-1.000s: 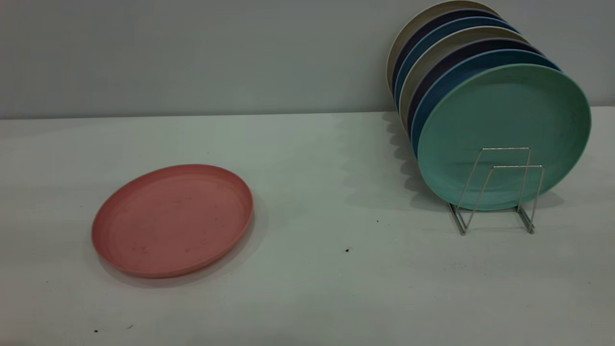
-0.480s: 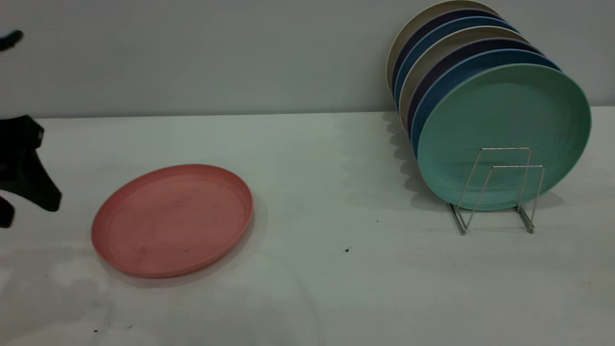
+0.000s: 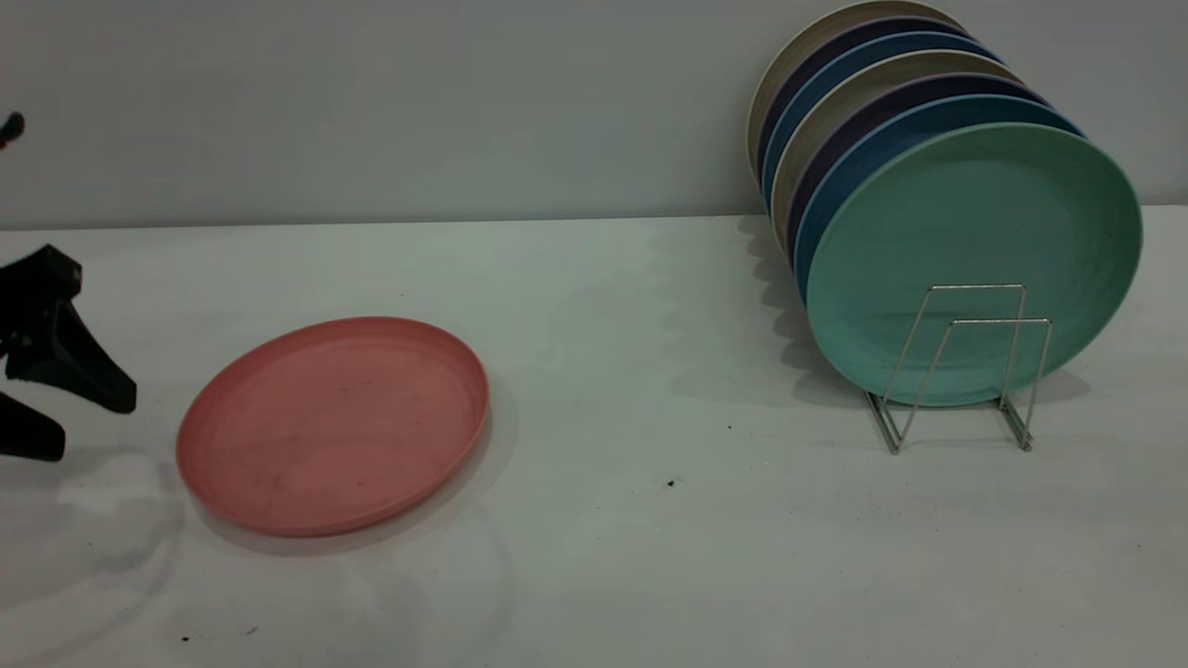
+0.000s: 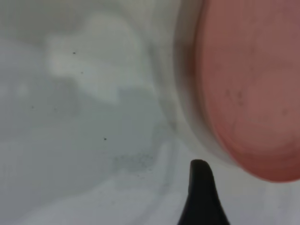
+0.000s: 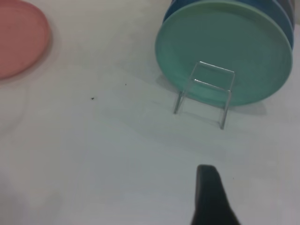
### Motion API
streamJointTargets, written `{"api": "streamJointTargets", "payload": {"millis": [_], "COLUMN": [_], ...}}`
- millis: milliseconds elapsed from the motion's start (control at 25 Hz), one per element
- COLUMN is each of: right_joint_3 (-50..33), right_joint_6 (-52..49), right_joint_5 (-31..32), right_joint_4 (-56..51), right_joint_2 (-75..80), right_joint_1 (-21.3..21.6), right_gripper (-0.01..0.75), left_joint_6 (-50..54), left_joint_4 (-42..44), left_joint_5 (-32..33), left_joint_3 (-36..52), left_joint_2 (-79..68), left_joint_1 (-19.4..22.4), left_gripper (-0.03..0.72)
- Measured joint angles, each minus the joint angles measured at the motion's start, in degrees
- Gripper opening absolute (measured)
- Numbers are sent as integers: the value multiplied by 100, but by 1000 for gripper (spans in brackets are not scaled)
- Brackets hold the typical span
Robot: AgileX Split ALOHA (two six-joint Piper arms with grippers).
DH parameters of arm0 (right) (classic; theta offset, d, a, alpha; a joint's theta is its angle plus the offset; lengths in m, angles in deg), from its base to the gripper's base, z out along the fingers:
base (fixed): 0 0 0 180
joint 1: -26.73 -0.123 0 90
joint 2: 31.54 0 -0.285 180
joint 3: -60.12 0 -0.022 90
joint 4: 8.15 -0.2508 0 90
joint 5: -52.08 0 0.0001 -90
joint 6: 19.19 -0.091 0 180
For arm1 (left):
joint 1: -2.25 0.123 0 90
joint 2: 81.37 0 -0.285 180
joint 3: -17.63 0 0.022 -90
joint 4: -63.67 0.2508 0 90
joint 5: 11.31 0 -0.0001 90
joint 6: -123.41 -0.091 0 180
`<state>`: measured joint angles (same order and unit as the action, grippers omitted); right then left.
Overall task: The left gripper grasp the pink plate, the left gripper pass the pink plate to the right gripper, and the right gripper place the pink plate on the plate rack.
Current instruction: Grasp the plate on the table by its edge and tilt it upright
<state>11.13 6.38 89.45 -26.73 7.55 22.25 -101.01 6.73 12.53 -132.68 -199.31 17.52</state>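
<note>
The pink plate [image 3: 332, 425] lies flat on the white table at the left. My left gripper [image 3: 88, 424] is at the far left edge, low over the table, a short gap from the plate's left rim, with its two jaws spread apart and empty. In the left wrist view one black fingertip [image 4: 200, 180] shows beside the plate's rim [image 4: 248, 93], not touching it. The plate rack [image 3: 961, 366] stands at the right with empty front loops. My right gripper is out of the exterior view; one finger [image 5: 210, 194] shows alone over bare table in front of the rack [image 5: 206, 96].
Several plates stand upright in the rack, a mint-green plate [image 3: 974, 264] in front, blue and beige ones behind it near the back wall. Small dark specks [image 3: 670, 482] dot the table between plate and rack.
My left gripper came into view from the left edge and has moved lower and closer to the pink plate. The plate and rack have not moved.
</note>
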Motion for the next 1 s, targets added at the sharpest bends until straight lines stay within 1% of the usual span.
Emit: {"api": "streamJointTargets", "payload": {"millis": [120,200,320,520,840,1000], "right_joint_3": [0,0,0,0,0,0], "right_joint_6": [0,7,7,7,7,7], "right_joint_5": [-67,-104,-130,-130,-130,-130], "right_joint_4": [-6,-23,-45,-45,-113,-129], "right_joint_2": [0,0,0,0,0,0], "right_joint_1": [0,0,0,0,0,0], "right_gripper": [469,469,469,469,469,469], "left_joint_6": [-86,-278,-910,-2219,-3036,-3557], "left_joint_4": [-117,-362,-1061,-2525,-3431,-4031], "left_joint_5": [-124,-193,-205,-101,57,344], "left_joint_3": [-11,-18,-31,-38,-38,-38], "left_joint_2": [-262,-439,-696,-1094,-1466,-1635], "left_joint_1": [0,0,0,0,0,0], "left_gripper": [538,527,506,481,475,471]}}
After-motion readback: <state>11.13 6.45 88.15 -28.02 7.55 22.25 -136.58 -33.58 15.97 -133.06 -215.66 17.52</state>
